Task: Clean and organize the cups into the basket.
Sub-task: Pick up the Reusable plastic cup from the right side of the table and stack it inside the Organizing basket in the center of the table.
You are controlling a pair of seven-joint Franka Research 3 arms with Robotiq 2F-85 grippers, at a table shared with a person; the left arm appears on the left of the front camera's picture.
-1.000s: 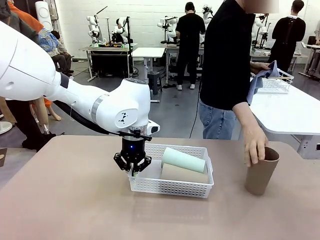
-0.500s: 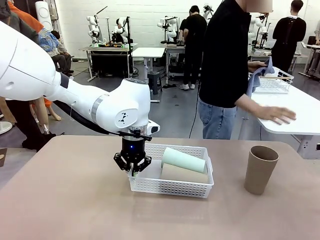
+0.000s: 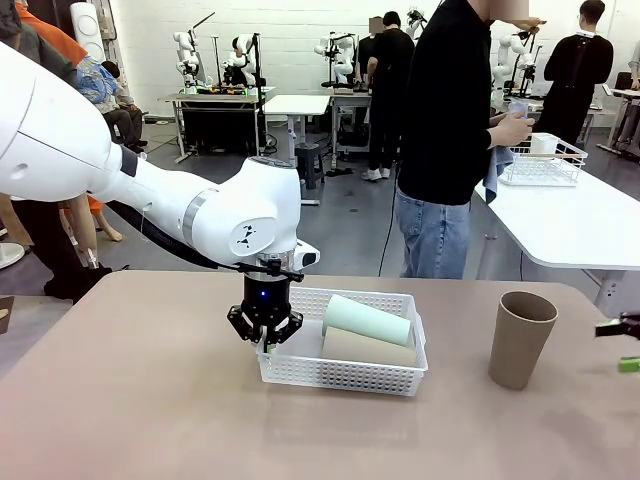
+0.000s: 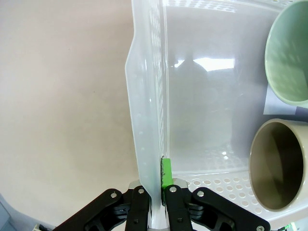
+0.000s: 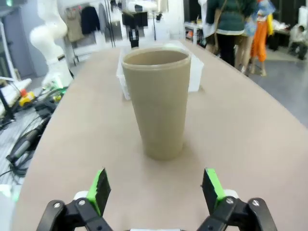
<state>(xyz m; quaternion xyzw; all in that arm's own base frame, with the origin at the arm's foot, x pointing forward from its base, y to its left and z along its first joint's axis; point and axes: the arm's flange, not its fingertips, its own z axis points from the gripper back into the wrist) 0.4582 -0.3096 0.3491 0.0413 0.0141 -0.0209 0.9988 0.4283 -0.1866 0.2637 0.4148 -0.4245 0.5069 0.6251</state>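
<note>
Pinching the basket (image 4: 144, 96) wall with the clenched left claw (image 4: 156, 175) — to steady it; pointing the released right claw (image 5: 156, 185) at the tan cup (image 5: 159, 101) — likely for pickup.

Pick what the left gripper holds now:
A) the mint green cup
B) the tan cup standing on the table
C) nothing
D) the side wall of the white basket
D: in the left wrist view, the left gripper is pinched on the basket wall, one finger on each side.
</note>
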